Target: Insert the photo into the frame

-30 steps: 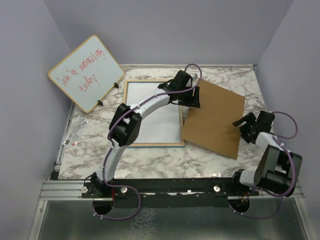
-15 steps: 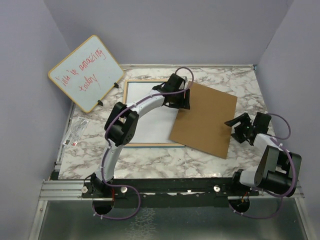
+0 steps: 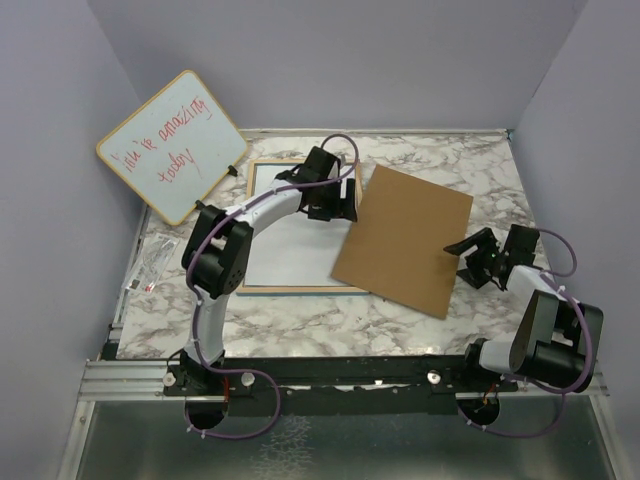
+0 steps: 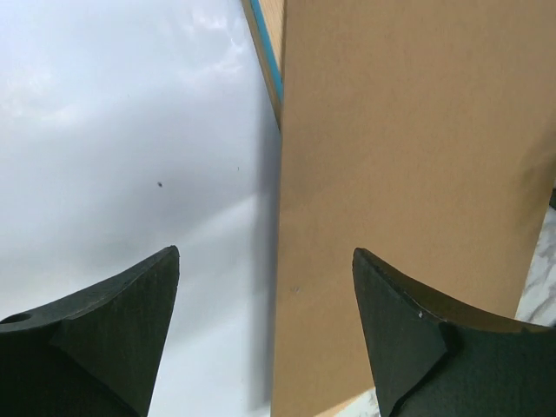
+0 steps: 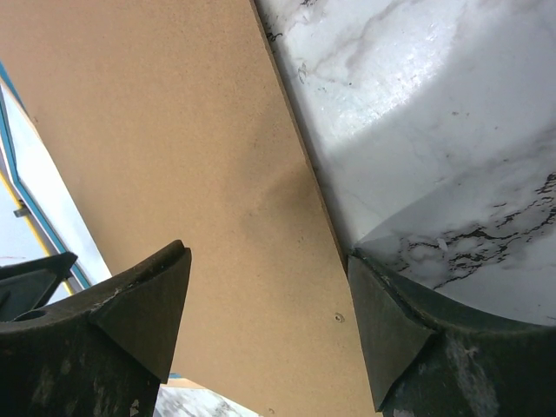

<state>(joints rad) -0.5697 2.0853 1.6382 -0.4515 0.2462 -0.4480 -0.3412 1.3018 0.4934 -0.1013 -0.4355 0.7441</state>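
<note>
Top: frame (image 3: 300, 289) wood-side up on desk (image 3: 300, 320), photo (image 3: 290, 250) white-side up inside. Left jaws open over its upper right, right jaws open at right edge of backing board (image 3: 405, 240). Left wrist: board hides frame's right rail. Right wrist: frame just a blue sliver.

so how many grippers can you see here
2. The left gripper hangs open over the frame's right side, above the brown board's left edge. The right gripper hangs open over the board's right edge. None seems hidden.
</note>
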